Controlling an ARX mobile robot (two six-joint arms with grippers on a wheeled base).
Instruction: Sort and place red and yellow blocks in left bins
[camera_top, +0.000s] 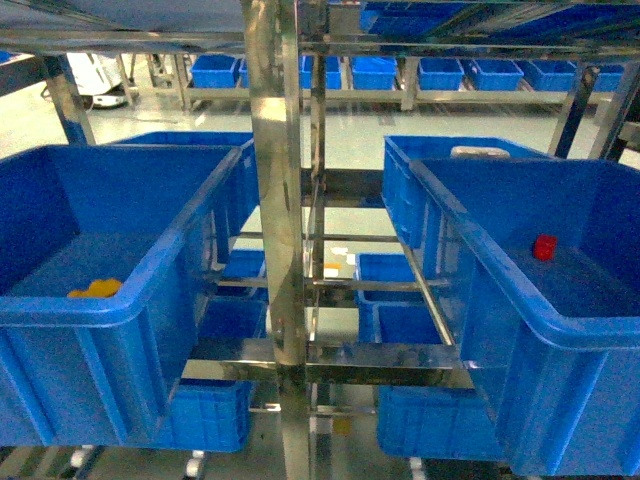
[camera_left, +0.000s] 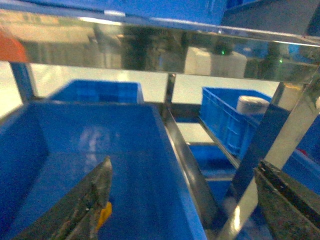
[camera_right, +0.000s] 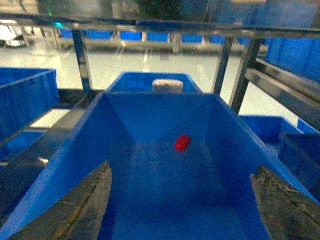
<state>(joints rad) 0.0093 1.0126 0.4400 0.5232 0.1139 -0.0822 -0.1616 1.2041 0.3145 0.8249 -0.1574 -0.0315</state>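
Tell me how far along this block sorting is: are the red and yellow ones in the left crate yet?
Partly. The yellow block already lies in the left blue crate. The red block lies on the floor of the right blue crate, so it is left to move. Nothing is in hand: the right end effector hangs open and empty above the red block, and the left end effector is also open.

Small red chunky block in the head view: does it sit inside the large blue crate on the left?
No, the small red chunky block lies in the right-hand large blue plastic crate.
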